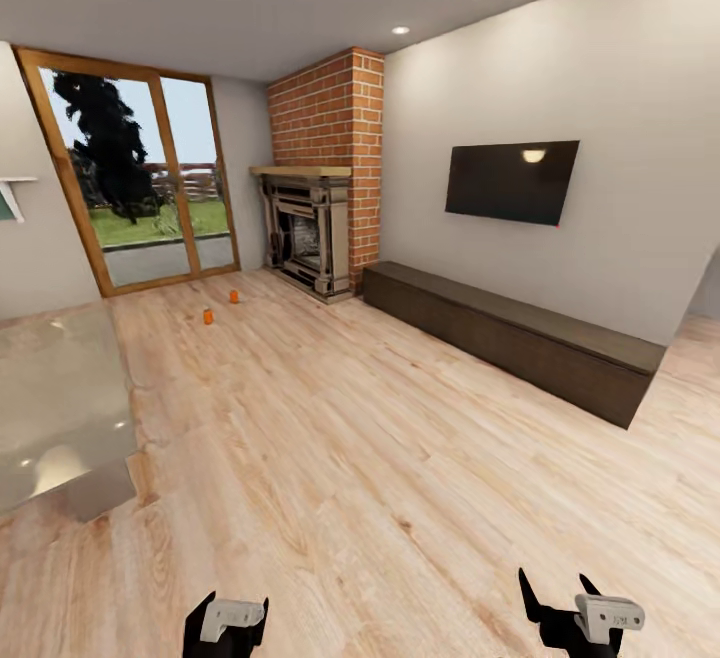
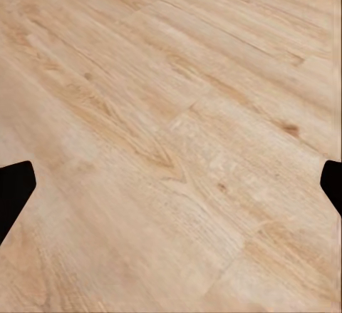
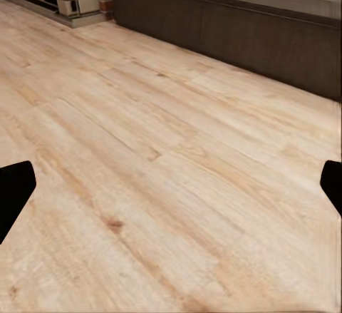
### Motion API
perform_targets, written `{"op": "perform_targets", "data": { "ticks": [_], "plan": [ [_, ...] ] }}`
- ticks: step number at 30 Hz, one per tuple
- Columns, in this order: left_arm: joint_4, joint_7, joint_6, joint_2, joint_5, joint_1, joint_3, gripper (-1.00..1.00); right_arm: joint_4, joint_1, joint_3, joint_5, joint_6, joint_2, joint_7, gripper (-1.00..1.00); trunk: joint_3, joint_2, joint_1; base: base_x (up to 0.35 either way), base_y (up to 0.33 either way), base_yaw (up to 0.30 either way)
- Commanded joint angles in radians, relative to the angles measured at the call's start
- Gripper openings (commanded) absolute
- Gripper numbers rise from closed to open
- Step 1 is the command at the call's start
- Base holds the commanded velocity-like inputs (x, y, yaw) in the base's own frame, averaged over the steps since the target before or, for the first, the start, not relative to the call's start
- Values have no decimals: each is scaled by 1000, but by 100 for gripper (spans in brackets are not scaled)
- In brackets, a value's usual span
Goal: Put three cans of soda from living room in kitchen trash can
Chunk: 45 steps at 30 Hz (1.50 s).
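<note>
I see two soda cans [image 1: 221, 306] far left on the floor [image 1: 330, 438] nr the glass doors [image 1: 140, 183]; left gripper [image 1: 227, 628] & right gripper [image 1: 560, 603] both wide, empty. I'd roll straight in, slow

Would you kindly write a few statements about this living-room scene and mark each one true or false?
1. Two small orange soda cans stand on the pale plank floor near the wood-framed glass doors. True.
2. The left gripper is shut on an orange can. False: its fingers are spread wide in the left wrist view with bare floor between them.
3. A dark flat television hangs on the wall above the long dark brown low cabinet. True.
4. The ornate fireplace stands against a grey stone column. False: the column is red brick.
5. The right gripper holds nothing. True.
</note>
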Motion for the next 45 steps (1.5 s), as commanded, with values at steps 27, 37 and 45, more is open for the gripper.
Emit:
{"op": "perform_targets", "data": {
  "ticks": [27, 37, 45],
  "plan": [
    [0, 0, 0, 0, 0, 0, -1, 100, 0, 0, 0, 1, 0, 0, 0, 100, 0, 0, 0, 88, -273, -247],
    [0, 0, 0, 0, 0, 0, -1, 100, 0, 0, 0, 1, 0, 0, 0, 100, 0, 0, 0, 89, -273, -240],
    [0, 0, 0, 0, 0, 0, -1, 100, 0, 0, 0, 1, 0, 0, 0, 100, 0, 0, 0, 100, -273, -239]
  ]
}}
